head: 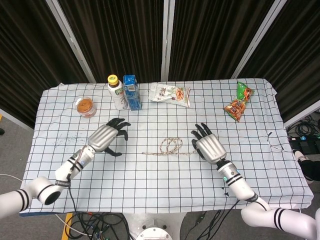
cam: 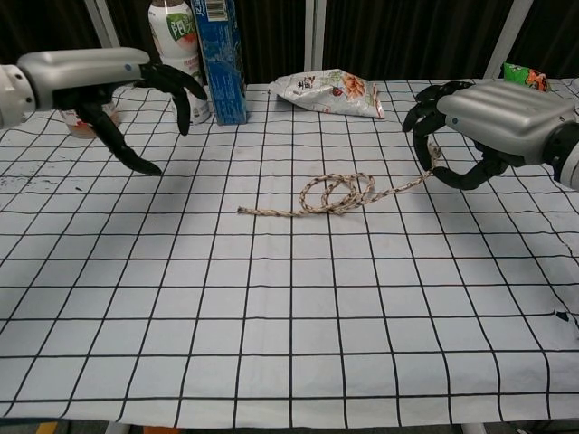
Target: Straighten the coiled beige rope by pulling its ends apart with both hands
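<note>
The rope [cam: 336, 193] lies coiled mid-counter [cam: 271, 316], its left end loose on the cloth. Its right end rises off the cloth into the right hand [cam: 484, 117], whose fingers pinch it. The left hand [cam: 99, 77] hovers at the far left with fingers spread, holding nothing, well apart from the rope.

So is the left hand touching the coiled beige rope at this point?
Apart. In the chest view the left hand hangs open, with bare checked cloth between it and the free end of the coiled beige rope; the head view shows the same gap.
</note>
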